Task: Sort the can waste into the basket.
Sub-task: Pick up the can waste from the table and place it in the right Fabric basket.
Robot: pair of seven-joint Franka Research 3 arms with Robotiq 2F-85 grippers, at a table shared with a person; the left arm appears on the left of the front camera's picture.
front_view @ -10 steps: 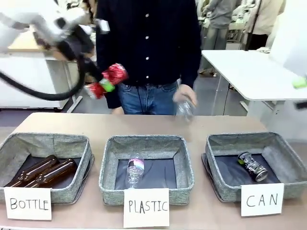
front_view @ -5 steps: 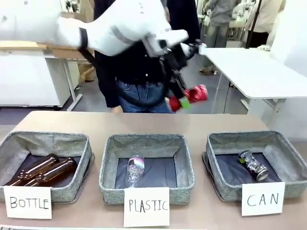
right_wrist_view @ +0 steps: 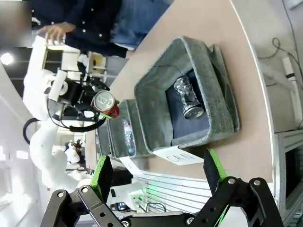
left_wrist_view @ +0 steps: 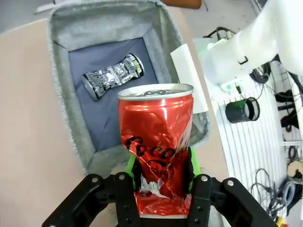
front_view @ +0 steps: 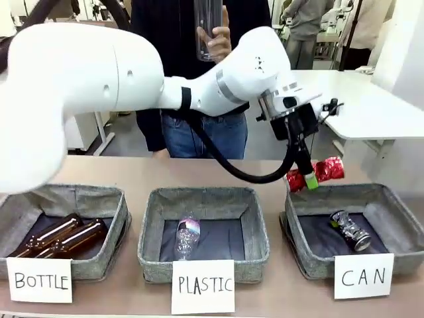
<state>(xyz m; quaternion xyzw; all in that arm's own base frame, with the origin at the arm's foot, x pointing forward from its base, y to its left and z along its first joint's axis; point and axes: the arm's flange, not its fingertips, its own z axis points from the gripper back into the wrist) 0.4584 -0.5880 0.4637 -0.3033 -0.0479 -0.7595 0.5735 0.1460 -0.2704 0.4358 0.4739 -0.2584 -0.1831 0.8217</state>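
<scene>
The left gripper [front_view: 306,177] is clamped on the red can [front_view: 317,173], its green pads [left_wrist_view: 131,165] pressed against the crushed lower body while the can's silver top points away from the wrist; in the front view the can hangs just above the back left rim of the basket [front_view: 298,199] marked with the white "CAN" card [front_view: 362,275]. The right gripper [right_wrist_view: 156,172] has its fingers spread wide with nothing between them, held well off to the side of the table. The tan tabletop [front_view: 132,169] carries three grey woven baskets in a row, and a person in a dark shirt stands at the far side holding a clear bottle [front_view: 207,23] up in one hand [front_view: 217,36] (white tables and other people show farther back in the room). The black can [front_view: 349,230] lies on its side on the dark lining of the same basket, toward its right half. The middle basket [front_view: 202,199], carded "PLASTIC", holds one clear plastic bottle [front_view: 186,237], and the left basket [front_view: 63,196], carded "BOTTLE", holds two brown glass bottles [front_view: 63,237] lying side by side.
</scene>
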